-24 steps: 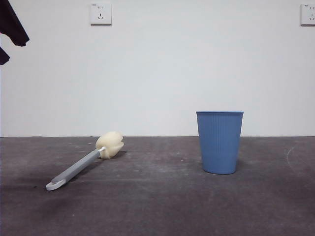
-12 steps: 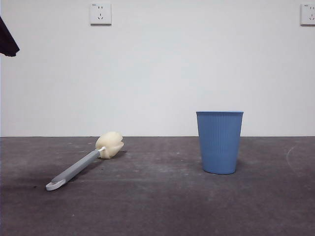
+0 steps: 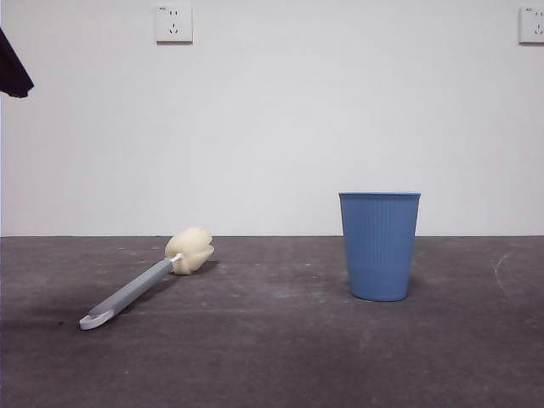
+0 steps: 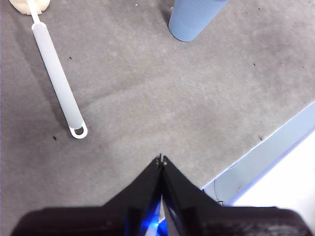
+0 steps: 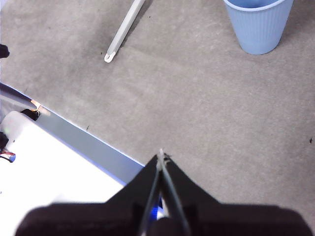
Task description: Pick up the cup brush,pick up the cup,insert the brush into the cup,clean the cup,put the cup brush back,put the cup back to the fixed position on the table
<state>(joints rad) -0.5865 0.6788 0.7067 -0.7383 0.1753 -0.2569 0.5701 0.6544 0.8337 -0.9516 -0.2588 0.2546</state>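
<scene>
Above the table, both the left gripper and right gripper hang with fingers pressed together, gripping nothing.

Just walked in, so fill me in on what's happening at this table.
Nothing is being handled right now. The cup brush lies flat on the table, and the blue cup stands upright, apart from it. The left gripper and the right gripper both hover above the table with jaws shut, holding nothing. Neither the brush nor the cup is picked up.
</scene>
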